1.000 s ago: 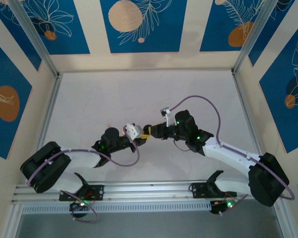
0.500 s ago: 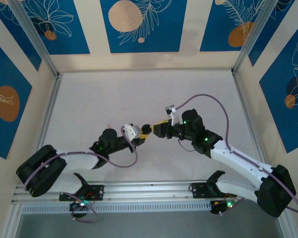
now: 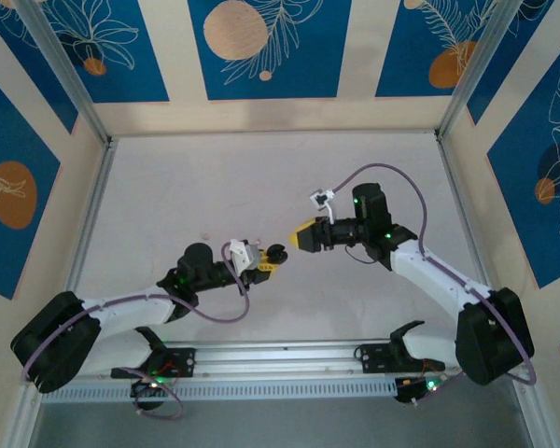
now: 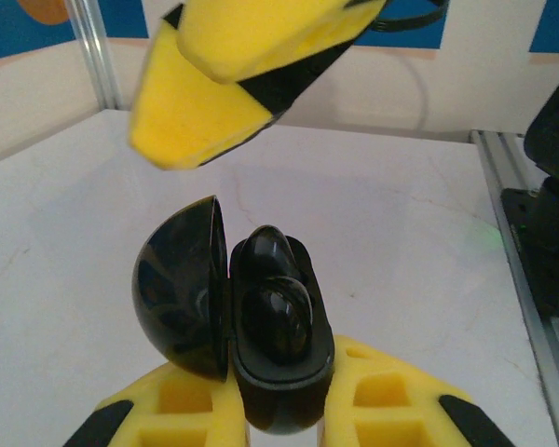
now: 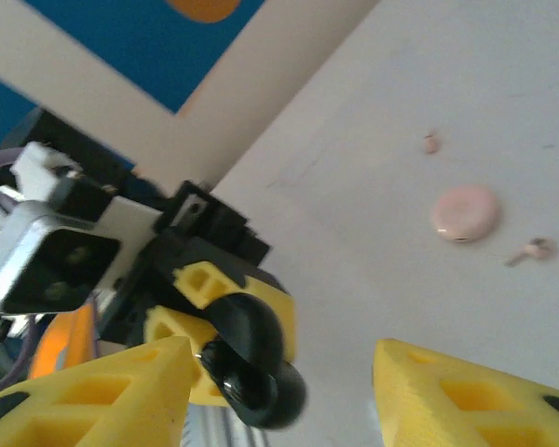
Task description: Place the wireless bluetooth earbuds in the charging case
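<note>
White tabletop [image 3: 215, 177], walled by blue-and-cream leaf-print panels [image 3: 261, 56].
Left tool [image 3: 264, 262]: clamped on a glossy black clamshell charging case [image 4: 279, 377], lid swung open. A rounded black piece [image 4: 276, 317] sits in its cavity.
Right tool [image 5: 289, 372]: jaws apart, empty, just beside the case.
Tiny pale pinkish-white earbud [image 5: 538, 249]: lying on the tabletop near a round pink disc [image 5: 464, 212].

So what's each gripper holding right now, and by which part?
The left gripper clamps the open black charging case by its lower body, lid swung aside. The right gripper is open, holding nothing.
</note>
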### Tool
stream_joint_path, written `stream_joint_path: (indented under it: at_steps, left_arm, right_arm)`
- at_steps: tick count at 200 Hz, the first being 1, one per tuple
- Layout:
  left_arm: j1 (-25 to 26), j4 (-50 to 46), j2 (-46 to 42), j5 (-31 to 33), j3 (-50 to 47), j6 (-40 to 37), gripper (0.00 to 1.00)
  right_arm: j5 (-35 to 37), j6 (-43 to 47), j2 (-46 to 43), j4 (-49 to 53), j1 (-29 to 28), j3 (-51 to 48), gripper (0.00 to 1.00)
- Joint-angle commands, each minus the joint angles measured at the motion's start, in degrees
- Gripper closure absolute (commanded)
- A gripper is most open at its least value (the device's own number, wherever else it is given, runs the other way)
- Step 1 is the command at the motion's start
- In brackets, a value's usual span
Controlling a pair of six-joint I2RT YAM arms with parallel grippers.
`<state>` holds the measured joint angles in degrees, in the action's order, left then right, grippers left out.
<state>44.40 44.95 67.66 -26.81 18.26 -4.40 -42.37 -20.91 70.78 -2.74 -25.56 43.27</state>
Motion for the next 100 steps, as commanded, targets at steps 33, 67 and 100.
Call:
stream_joint_path:
  at_steps: [33, 67, 100]
  left_arm:
    - [0.51, -0.22, -0.35, -3.76, 1.60, 0.10, 0.86]
    - [0.53, -0.45, -0.68, -3.56, 1.86, -0.16, 0.86]
    - [0.59, -2.21, -1.43, -0.96, 2.04, -0.67, 0.86]
  right_arm:
    - [-10.59, 3.08, 5.40, 0.08, -3.48, 5.20, 0.47]
    - [-11.70, 4.48, 6.85, 3.09, -4.29, 5.89, 0.49]
    - [-13.47, 5.98, 4.67, 5.46, -4.26, 5.56, 0.52]
